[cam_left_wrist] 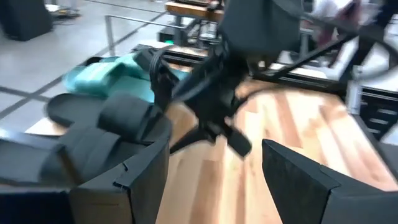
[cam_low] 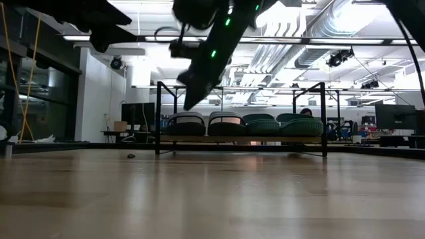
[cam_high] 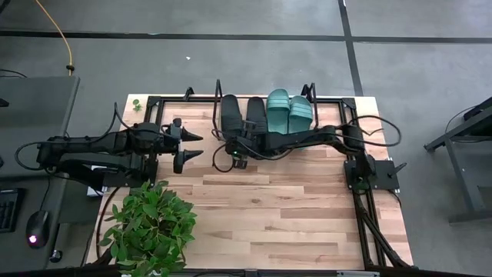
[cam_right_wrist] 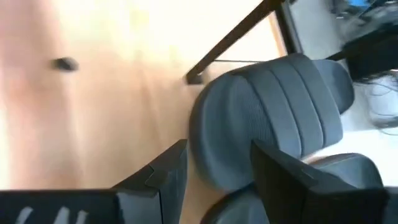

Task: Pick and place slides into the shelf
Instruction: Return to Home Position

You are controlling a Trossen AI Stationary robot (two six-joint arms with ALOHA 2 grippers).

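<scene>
The shelf (cam_low: 239, 139) stands along the table's far edge, its black end frames (cam_low: 324, 113) upright. On its board, side by side, rest two black slides (cam_high: 230, 115) (cam_high: 254, 114) on the left and two teal slides (cam_high: 277, 108) (cam_high: 300, 111) on the right. My right gripper (cam_low: 189, 99) hangs open just in front of and above the leftmost black slide (cam_right_wrist: 273, 118), touching nothing. My left gripper (cam_high: 196, 146) is open and held above the table, left of the shelf's front. It faces the black slides (cam_left_wrist: 106, 134).
A potted plant (cam_high: 150, 227) stands at the table's near left corner. A small dark bit (cam_low: 131, 156) lies on the tabletop left of the shelf. Bare wooden tabletop (cam_high: 284, 208) spreads across the middle and near side. The right arm's base (cam_high: 369, 173) and its cables sit at the right edge.
</scene>
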